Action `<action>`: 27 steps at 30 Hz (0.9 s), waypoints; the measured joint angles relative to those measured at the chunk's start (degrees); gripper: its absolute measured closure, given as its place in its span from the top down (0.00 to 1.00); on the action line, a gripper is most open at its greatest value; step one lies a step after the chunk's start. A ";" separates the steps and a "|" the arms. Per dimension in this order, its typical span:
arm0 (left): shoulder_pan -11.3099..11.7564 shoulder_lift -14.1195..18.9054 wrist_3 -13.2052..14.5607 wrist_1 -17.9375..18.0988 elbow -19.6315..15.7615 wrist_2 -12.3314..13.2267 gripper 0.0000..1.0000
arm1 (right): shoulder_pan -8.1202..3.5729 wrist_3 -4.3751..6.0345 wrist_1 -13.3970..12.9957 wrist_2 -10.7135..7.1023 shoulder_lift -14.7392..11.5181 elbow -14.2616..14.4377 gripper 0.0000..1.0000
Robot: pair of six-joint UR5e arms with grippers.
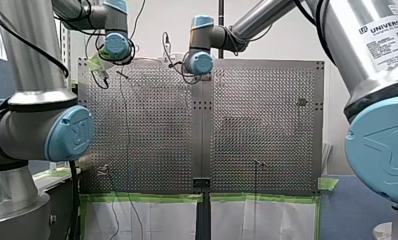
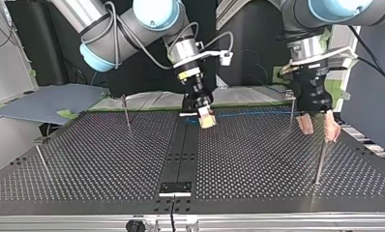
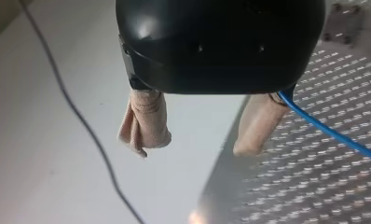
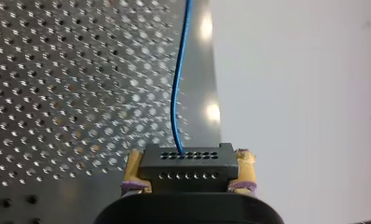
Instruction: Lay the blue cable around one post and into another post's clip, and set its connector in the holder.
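The black connector (image 4: 188, 175) is right up close. My right gripper (image 4: 189, 157) pinches it tight between its yellow pads (image 4: 133, 163). The blue cable (image 4: 176, 102) comes out of one of the connector's little holes. It runs away over the table (image 4: 58, 93), which is full of holes. In the top view the cable goes sideways, high over the table, toward my left gripper (image 2: 319, 126). That gripper's two beige pads (image 3: 145, 122) are spread wide, with nothing between them. The cable passes just beside one pad, on its outer side. I cannot tell if it touches.

I cannot see the cable in any clip yet. The connector is well apart from the small black block (image 2: 176, 187) at the top view's near edge. I think that block is the holder.

Here is what could go wrong. The cable could catch on the spread pad and get pulled tight. Then the connector could twist or slide out of the pinch. If the cable hangs too loose, it could slip up over the top of a post.

Count: two grippers, one blue cable, one connector, one holder and four thin posts (image 2: 126, 112).
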 joint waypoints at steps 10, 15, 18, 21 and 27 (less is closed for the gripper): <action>6.21 -0.02 -1.43 0.00 3.06 3.36 1.00 | 0.85 -0.21 1.79 -0.10 2.75 -3.89 0.02; 9.34 -0.08 -1.65 -0.08 3.39 6.40 1.00 | 1.28 -0.14 1.89 -0.27 2.93 -5.81 0.02; 10.90 -0.42 -1.31 0.02 3.49 7.95 1.00 | 1.68 -0.16 1.71 -0.61 3.37 -6.97 0.02; 12.35 -1.35 -0.44 0.20 3.65 9.43 1.00 | 2.21 -0.38 1.70 -0.76 4.15 -8.27 0.02; 13.53 -3.73 0.11 0.56 4.43 12.51 1.00 | 3.24 -0.23 2.19 -0.82 5.94 -11.10 0.02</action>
